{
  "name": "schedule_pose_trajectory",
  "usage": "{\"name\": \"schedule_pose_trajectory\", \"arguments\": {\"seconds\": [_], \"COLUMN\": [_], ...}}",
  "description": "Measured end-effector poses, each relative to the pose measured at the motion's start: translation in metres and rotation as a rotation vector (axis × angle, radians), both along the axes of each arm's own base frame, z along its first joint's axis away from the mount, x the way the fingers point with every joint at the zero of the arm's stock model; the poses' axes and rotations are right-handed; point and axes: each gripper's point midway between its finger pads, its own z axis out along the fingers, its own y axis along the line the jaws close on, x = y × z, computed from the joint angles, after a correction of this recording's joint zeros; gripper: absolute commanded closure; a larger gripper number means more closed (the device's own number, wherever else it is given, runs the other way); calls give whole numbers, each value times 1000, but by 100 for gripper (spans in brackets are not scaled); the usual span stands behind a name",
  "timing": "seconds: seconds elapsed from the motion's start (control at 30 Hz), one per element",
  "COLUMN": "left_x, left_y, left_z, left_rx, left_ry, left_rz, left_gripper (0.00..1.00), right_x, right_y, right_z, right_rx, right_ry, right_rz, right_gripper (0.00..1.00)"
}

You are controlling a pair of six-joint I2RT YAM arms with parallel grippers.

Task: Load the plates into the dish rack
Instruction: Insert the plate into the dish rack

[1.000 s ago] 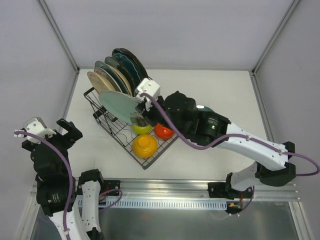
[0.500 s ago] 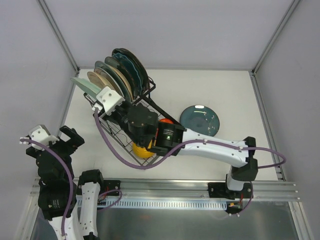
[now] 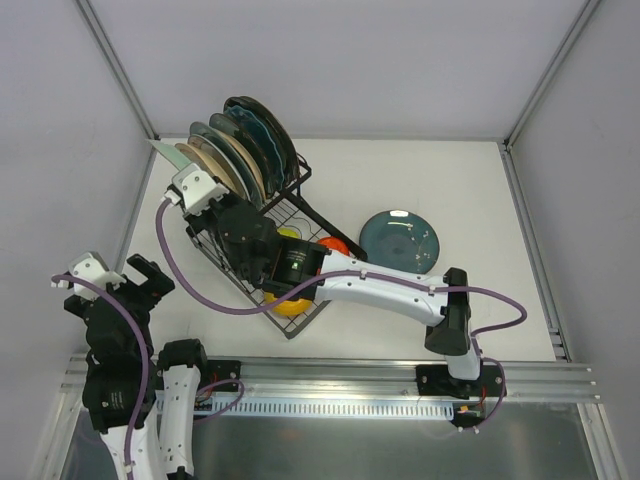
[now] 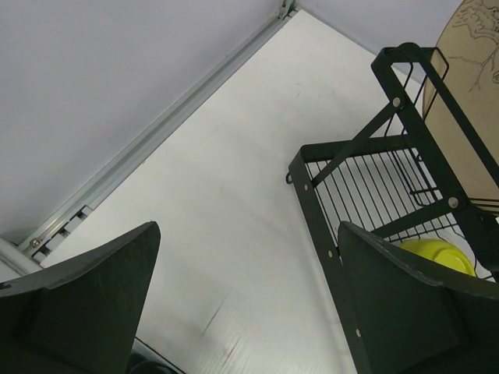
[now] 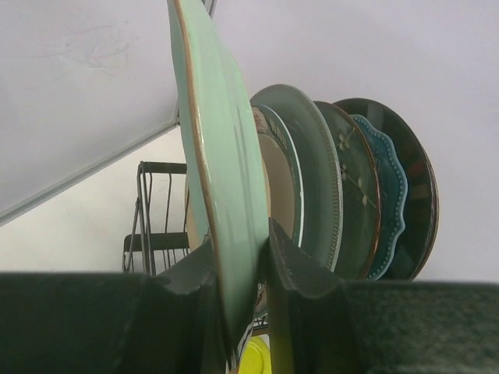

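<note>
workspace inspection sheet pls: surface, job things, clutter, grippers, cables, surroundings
surface: white table, faint scuff marks
job's things: mint green plate upright at the dish rack's left end; racked plates standing in slots; dark teal plate flat on the table right of the rack
clutter: yellow bowl and orange-red bowl in the rack's lower basket
grippers: right gripper shut on the mint green plate; left gripper open, empty
cables: purple cable loops from the right wrist
surroundings: grey walls, metal frame rails

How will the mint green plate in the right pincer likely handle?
The mint green glazed ceramic plate looks rigid but probably slippery: its glaze shines. Pinched only at its rim by the right pincer, it may pivot. Being ceramic, it would probably chip if knocked.
</note>
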Motion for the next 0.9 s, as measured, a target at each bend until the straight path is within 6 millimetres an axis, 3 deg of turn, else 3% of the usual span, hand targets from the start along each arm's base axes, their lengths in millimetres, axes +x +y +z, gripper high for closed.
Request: {"name": "schedule_pose_trajectory", "arguments": {"seconds": [0.57,0.9], "left_x": [16,23], "left_y": [-8,-8], "left_z": [-34,-48], "left_rx": [-83,-90], "left_ry": [15,24], "left_rz": [-27,-27], "left_gripper": [1,1], "right_x": [26,29], "right_y": [-4,-4], "right_z": [-40,-44], "right_rx": [19,36], "right_ry": [143,169], "right_rz": [-13,-9], "right_gripper": [99,99]}}
